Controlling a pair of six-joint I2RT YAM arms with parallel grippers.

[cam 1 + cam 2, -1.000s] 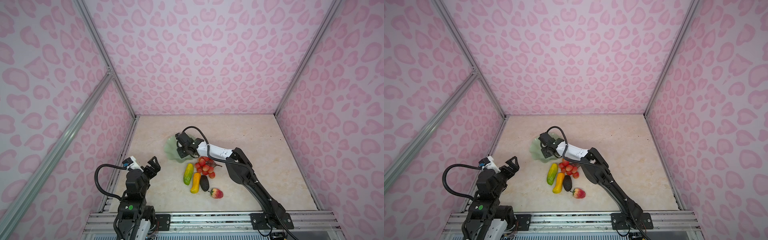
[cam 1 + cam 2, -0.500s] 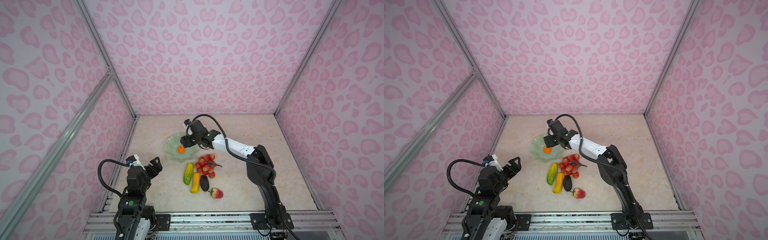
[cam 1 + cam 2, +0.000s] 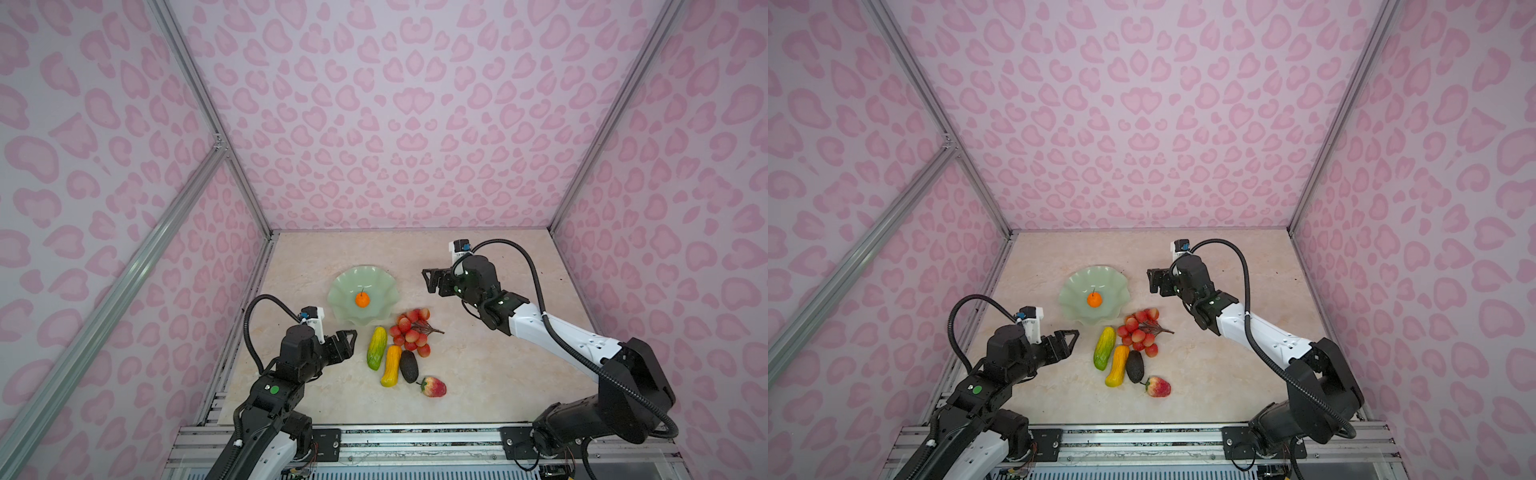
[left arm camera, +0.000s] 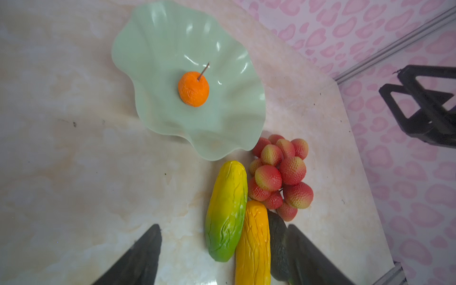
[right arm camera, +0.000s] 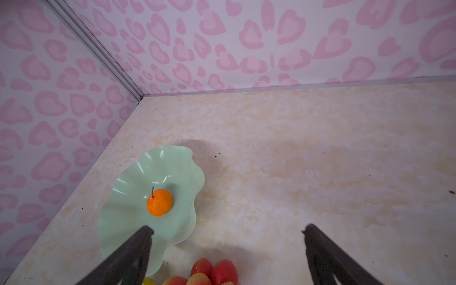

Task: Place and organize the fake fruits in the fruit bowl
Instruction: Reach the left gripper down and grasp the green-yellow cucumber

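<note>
The pale green fruit bowl (image 3: pixel 345 286) (image 3: pixel 1075 289) holds one small orange (image 3: pixel 362 299) (image 3: pixel 1094 299) at its middle. In front of it on the table lie the red grape bunch (image 3: pixel 409 332), a green-yellow fruit (image 3: pixel 377 353), a yellow-orange fruit (image 3: pixel 391 365), a dark avocado (image 3: pixel 409 366) and a strawberry (image 3: pixel 433 386). My left gripper (image 3: pixel 350 341) (image 4: pixel 223 227) is open and empty, just left of the green-yellow fruit (image 4: pixel 227 212). My right gripper (image 3: pixel 430 282) (image 5: pixel 228 227) hangs open and empty, right of the bowl (image 5: pixel 123 209).
Pink patterned walls close the table on the left, back and right. An aluminium rail (image 3: pixel 415 436) runs along the front edge. Bare marble tabletop (image 3: pixel 478 374) lies right of the fruits, under the right arm.
The right gripper let go of the orange in the bowl, opened and drew back to the right. The left arm came forward toward the loose fruits, its jaws a little narrower.
</note>
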